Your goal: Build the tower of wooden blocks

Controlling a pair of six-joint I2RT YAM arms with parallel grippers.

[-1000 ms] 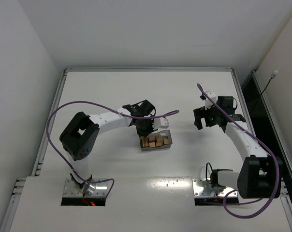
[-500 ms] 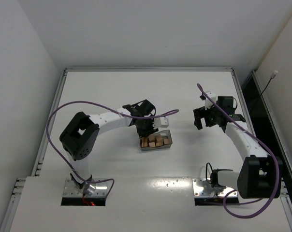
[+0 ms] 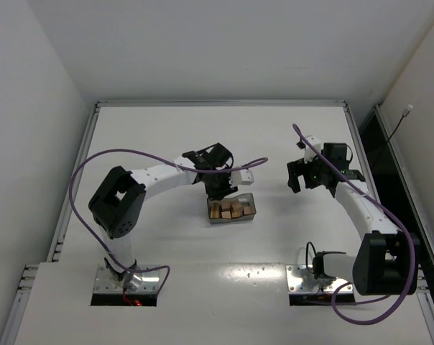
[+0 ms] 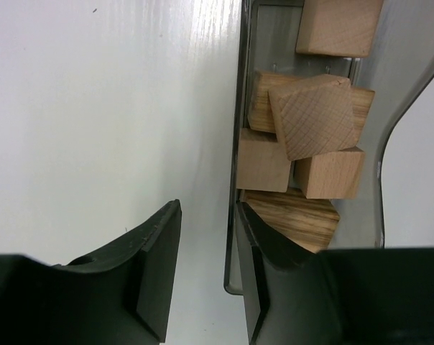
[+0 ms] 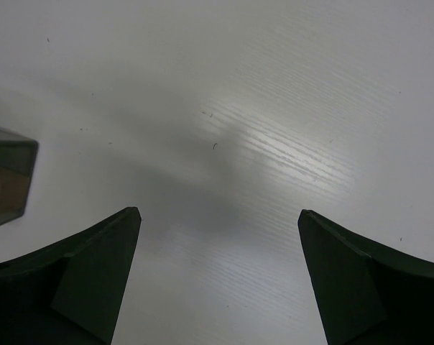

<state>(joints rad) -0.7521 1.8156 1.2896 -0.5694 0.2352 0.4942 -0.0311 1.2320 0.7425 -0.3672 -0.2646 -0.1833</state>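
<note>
Parted from shut a second ago, my left gripper (image 4: 207,210) stands narrowly apart, empty, one finger at the tray (image 4: 274,36) wall beside the wood blocks (image 4: 314,115); my right gripper (image 5: 218,213) gapes wide, empty.

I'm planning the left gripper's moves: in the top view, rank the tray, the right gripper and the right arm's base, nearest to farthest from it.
1. tray, right at the left gripper.
2. right gripper, off to its right.
3. right arm's base, bottom right.

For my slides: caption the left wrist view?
Left pincer, open and empty, above the rim of the tray holding jumbled wood blocks.
</note>
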